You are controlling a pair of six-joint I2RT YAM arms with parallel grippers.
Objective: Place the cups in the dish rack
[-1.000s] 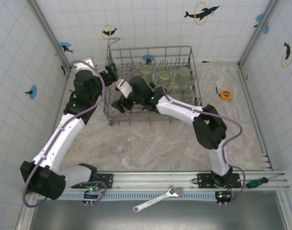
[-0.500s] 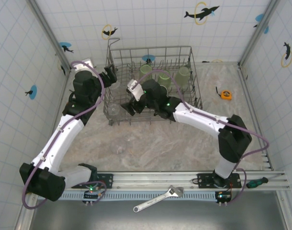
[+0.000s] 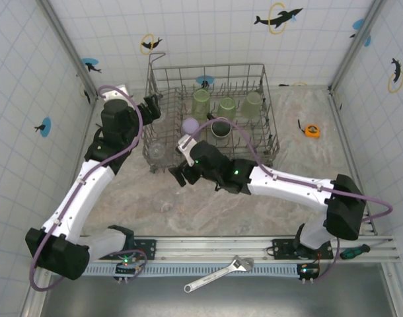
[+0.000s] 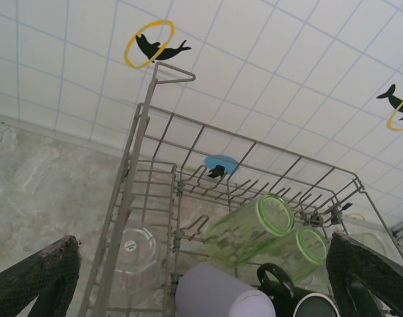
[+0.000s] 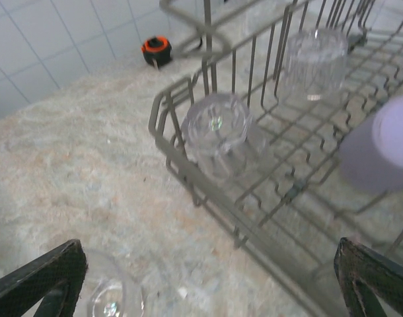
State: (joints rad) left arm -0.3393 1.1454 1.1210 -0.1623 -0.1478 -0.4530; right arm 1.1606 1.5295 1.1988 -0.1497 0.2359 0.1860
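Left hand (image 3: pixel 150 107), fingers apart and empty, hovers at the dish rack's (image 3: pixel 208 67) left rim. One clear cup (image 3: pixel 164 201) sits on the tabletop (image 3: pixel 307 178) before the rack, near the wide-open right hand (image 3: pixel 178 174). Lavender cup (image 3: pixel 189 125), black mug (image 3: pixel 220 127) and green cups (image 3: pixel 226 105) sit inside.

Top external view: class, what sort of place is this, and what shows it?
Probably a robot test cell, not a kitchen: tiled walls with dolphin stickers, a dish rack on a marble-look table, and a wrench by the arms' rail.
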